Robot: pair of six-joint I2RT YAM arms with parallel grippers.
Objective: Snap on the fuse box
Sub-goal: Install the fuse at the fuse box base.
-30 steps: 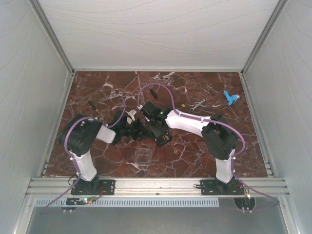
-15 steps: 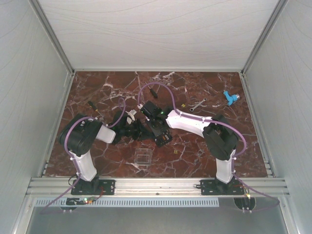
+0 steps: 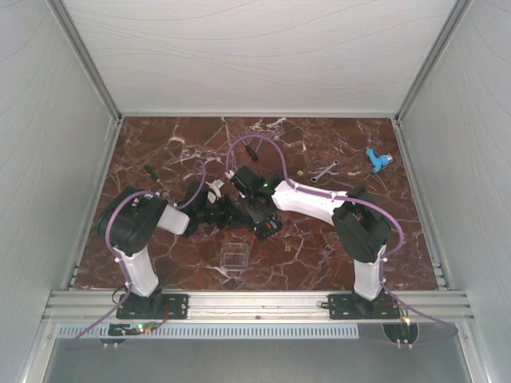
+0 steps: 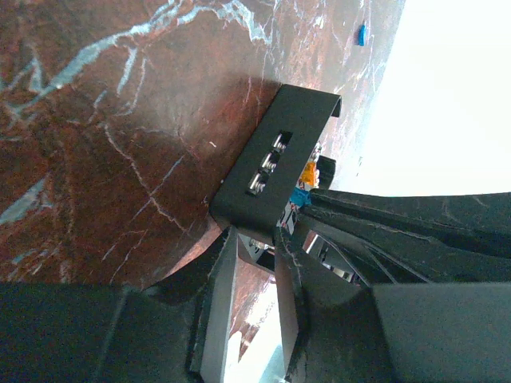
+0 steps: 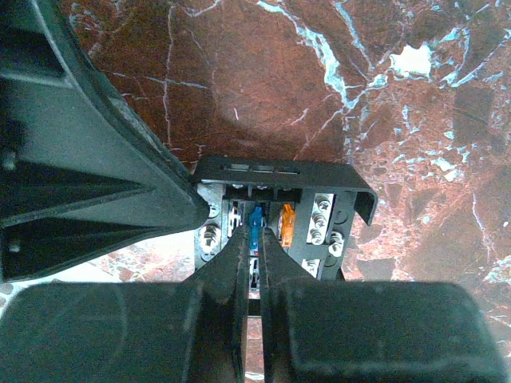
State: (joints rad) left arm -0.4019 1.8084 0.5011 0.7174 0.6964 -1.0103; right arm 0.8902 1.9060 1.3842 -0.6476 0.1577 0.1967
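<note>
The black fuse box (image 5: 275,171) lies on the marble table, its face open with a blue fuse (image 5: 255,219) and an orange fuse (image 5: 287,224) in its slots. My right gripper (image 5: 254,238) points down into it, fingers nearly together on the blue fuse. My left gripper (image 4: 255,239) comes from the left and grips the edge of the fuse box (image 4: 275,163). In the top view both grippers meet mid-table, left gripper (image 3: 230,215) and right gripper (image 3: 249,214), and largely hide the box. The clear lid (image 3: 232,258) lies flat on the table in front of them.
A black screwdriver (image 3: 152,174) lies at the left. A small wrench (image 3: 323,170) and a blue part (image 3: 377,159) lie at the back right. Tiny yellow specks (image 3: 286,247) lie near the lid. White walls close in three sides.
</note>
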